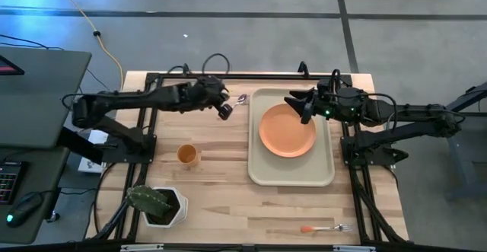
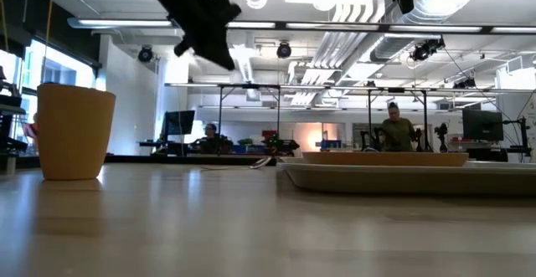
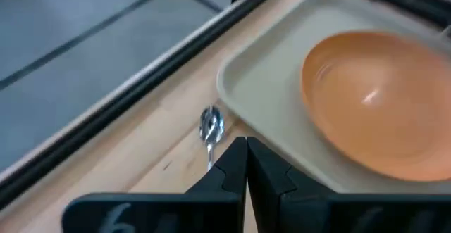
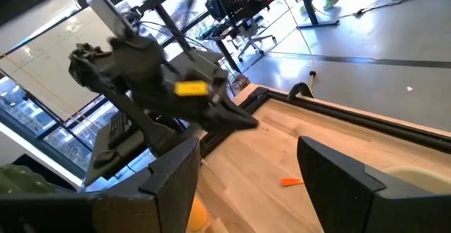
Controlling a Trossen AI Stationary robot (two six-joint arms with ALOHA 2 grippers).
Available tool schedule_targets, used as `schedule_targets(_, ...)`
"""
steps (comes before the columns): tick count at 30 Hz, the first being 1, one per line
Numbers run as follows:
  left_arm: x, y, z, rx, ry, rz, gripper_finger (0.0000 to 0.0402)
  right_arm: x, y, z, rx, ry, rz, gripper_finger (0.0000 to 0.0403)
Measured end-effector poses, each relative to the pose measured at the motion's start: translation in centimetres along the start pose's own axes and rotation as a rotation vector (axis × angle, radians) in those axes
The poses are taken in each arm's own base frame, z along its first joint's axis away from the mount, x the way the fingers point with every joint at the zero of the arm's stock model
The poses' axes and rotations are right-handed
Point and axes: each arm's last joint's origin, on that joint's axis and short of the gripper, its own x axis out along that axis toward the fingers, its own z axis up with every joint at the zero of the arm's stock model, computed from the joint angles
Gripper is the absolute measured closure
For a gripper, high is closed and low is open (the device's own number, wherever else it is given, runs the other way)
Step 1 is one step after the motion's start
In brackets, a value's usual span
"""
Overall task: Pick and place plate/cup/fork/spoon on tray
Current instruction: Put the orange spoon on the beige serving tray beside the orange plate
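Note:
The orange plate (image 1: 287,130) lies on the beige tray (image 1: 262,172). The spoon (image 1: 242,98) lies on the table by the tray's far left corner; its silver bowl (image 3: 210,124) shows in the left wrist view and its orange handle (image 4: 292,181) in the right wrist view. My left gripper (image 1: 225,111) is shut and empty, raised above the table just left of the spoon. My right gripper (image 1: 300,103) is open and empty above the tray's far edge. The orange-yellow cup (image 1: 188,154) stands upright left of the tray. The fork (image 1: 327,228) lies near the front edge.
A white square pot with a green cactus (image 1: 156,205) stands at the table's front left. A dark frame (image 1: 228,75) runs along the table's far edge. Bare wood lies between the cup and the tray. People sit at desks in the room beyond (image 2: 398,130).

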Motion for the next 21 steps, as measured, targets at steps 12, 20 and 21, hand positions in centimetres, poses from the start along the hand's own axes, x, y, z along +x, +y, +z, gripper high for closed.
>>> schedule_targets(12,10.1,-0.1,0.3,0.16,0.294,-0.018,0.0259,0.0,0.0,0.0,0.001,0.002,0.002,0.0171)
schedule_targets(20,14.8,0.1,-0.9,0.269,0.542,-0.122,0.0187,0.0,0.0,0.0,0.024,0.002,0.001,0.0171)
schedule_targets(21,15.3,0.1,-1.0,0.271,0.55,-0.12,0.0187,0.0,0.0,0.0,0.026,0.002,0.001,0.0171)
